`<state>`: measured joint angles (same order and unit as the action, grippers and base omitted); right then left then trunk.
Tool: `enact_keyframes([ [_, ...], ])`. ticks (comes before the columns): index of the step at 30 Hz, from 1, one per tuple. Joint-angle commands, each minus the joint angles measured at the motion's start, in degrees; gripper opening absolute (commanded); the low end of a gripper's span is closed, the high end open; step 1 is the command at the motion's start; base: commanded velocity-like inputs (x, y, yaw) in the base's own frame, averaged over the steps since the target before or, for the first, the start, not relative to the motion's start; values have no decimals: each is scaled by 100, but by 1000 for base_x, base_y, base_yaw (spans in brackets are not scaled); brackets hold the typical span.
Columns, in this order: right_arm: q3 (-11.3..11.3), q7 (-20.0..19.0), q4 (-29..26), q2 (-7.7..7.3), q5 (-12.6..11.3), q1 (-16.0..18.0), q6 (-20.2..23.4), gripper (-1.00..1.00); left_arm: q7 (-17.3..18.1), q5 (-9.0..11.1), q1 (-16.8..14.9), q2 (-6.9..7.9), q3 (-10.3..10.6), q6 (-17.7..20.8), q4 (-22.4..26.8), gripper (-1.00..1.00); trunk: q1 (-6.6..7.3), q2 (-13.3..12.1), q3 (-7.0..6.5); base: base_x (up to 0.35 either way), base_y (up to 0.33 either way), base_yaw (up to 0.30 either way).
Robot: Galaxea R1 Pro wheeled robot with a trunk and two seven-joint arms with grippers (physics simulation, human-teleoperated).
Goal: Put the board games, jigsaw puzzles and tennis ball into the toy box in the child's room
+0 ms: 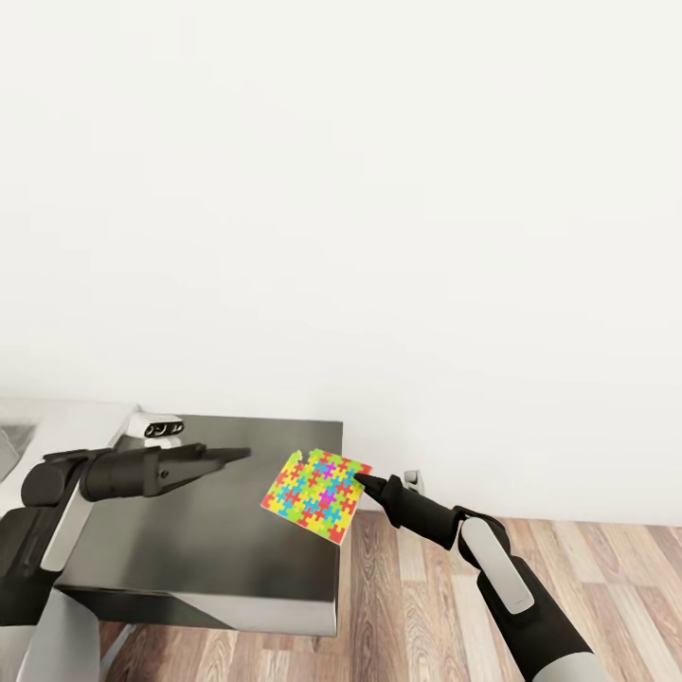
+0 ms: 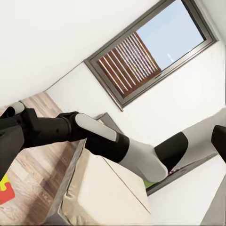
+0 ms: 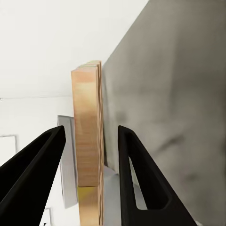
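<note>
My right tool carries a jigsaw puzzle toward the toy box.

Head view: my right tool [image 1: 364,481] pinches the thin, tilted jigsaw puzzle [image 1: 315,494] by its edge above the dark worktop [image 1: 189,559]; I should keep it level and carry it slowly. My left tool [image 1: 237,455] hovers wide open and empty. Right wrist view: fingers [image 3: 136,179] flank the puzzle's tan, layered edge. Left wrist view: beige bed [image 2: 99,193], slatted window [image 2: 136,59].

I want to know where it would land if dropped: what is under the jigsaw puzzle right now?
The jigsaw puzzle, pinched at its edge by the right gripper, hangs tilted over the dark grey unit near its right edge. The patch of top directly behind the puzzle is bare.
</note>
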<state>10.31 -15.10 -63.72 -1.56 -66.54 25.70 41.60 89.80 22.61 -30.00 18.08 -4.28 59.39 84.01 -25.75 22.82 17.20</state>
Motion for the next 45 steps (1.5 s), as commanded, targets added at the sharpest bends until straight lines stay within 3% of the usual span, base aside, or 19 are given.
enact_keyframes([
  [1, 6, -20, 0, -4, 10, 5, 11, -100, 20, -2, -3, 4, 31, 61, 1, 100, -3, 10, 0, 0, 0, 0],
  [8, -2, -20, 0, -9, 10, -3, 14, -100, 20, -2, 3, 11, 140, 58, 1, 100, -3, 10, -67, 0, 0, 0],
  [37, -2, -20, 0, -11, 15, -4, 8, -100, 20, -2, 3, 3, 147, 55, 1, 100, -3, 10, -343, -1, 0, 0],
  [45, -2, -20, 0, -9, 18, -4, 6, -100, 20, -9, 3, 11, 147, 61, 1, 100, -3, 10, -420, -154, 0, 0],
])
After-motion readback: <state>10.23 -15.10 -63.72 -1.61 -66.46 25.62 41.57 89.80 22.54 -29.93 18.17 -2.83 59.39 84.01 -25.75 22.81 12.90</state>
